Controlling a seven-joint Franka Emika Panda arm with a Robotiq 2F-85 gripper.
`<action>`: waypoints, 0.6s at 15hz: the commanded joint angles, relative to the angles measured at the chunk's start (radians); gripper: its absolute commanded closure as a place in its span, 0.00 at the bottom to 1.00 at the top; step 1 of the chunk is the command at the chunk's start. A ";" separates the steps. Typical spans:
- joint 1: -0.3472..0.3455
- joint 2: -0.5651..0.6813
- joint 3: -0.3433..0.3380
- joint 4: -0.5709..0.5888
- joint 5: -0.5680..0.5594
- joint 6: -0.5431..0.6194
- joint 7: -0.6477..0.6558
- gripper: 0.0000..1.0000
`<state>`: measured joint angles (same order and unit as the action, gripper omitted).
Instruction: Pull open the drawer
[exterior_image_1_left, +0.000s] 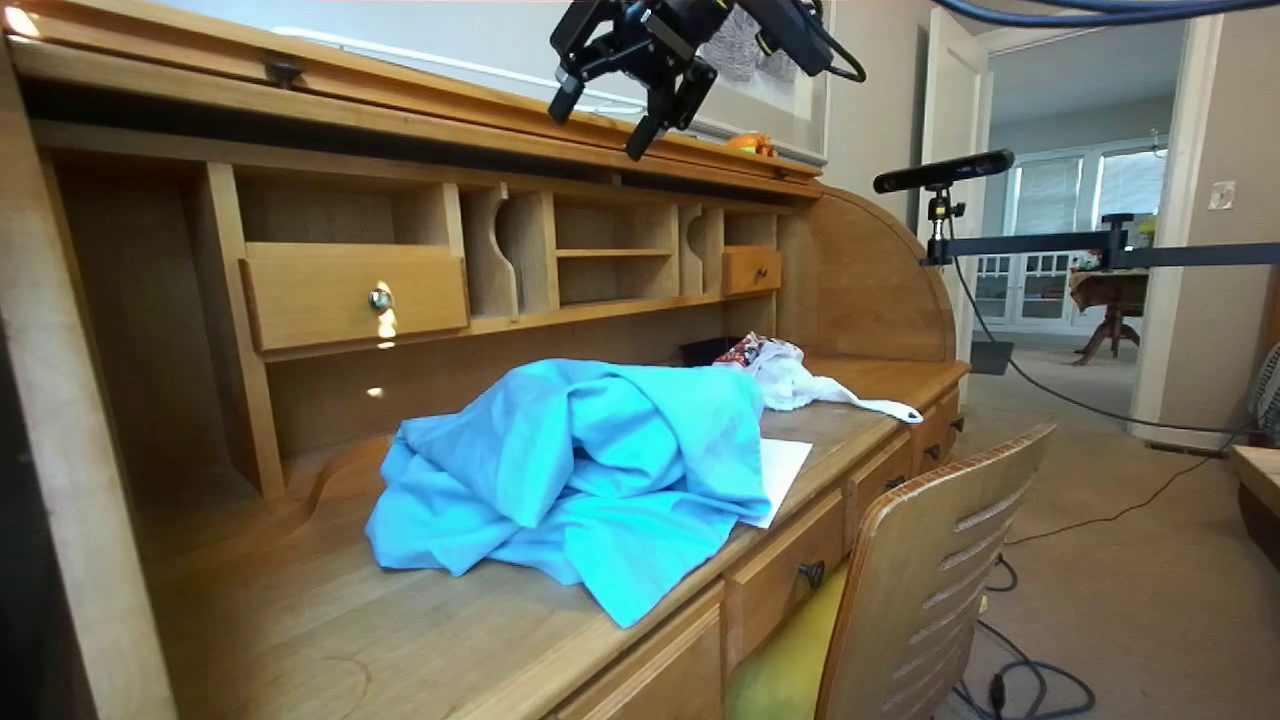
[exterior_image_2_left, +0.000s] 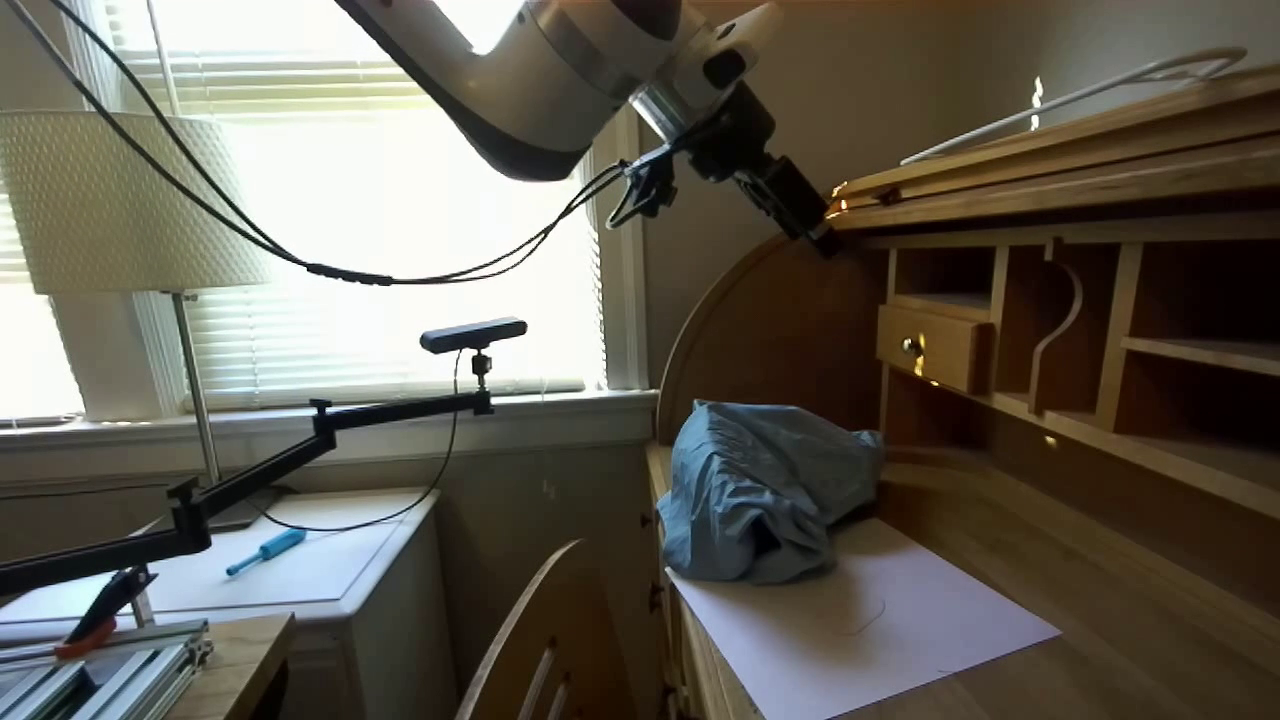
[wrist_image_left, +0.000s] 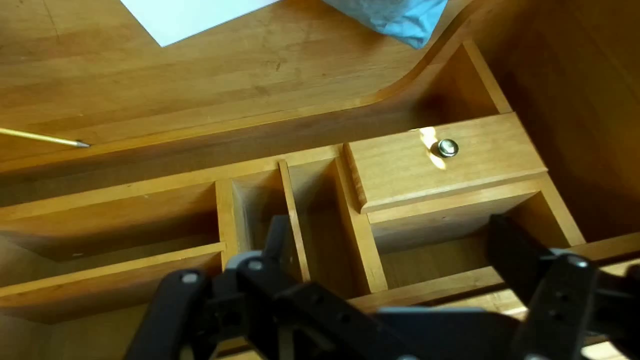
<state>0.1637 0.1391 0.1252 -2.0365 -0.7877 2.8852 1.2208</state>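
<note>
and here's the pincer (wrist_image_left: 387, 222), hanging up above the cubbies (wrist_image_left: 227, 210), jaws standing wide apart, nothing between them, no contact that i can make out! that gape looks meant for the knob (wrist_image_left: 448, 148), and the downward tilt seems to suit a reach from above. on outward to the drawer (wrist_image_left: 480, 162), set in the cubby row, one bay in from the end; its front stands a touch proud of the row: lip or slim opening, can't tell. the knob sits about mid-front, the only handle showing on it, so i'd expect a grip there and a straight pull. lower down, the cloth (exterior_image_1_left: 580, 460) lies heaped on the bench (exterior_image_1_left: 300, 620), over part of the paper (exterior_image_2_left: 900, 620), seemingly below drawer level, so it probably won't block the slide
</note>
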 joint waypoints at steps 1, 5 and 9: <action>0.089 0.038 -0.030 0.064 -0.148 -0.101 0.263 0.00; 0.135 0.084 -0.025 0.085 -0.283 -0.111 0.447 0.00; 0.142 0.134 -0.042 0.132 -0.428 -0.071 0.499 0.00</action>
<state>0.2912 0.2209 0.1120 -1.9703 -1.1023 2.7887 1.6487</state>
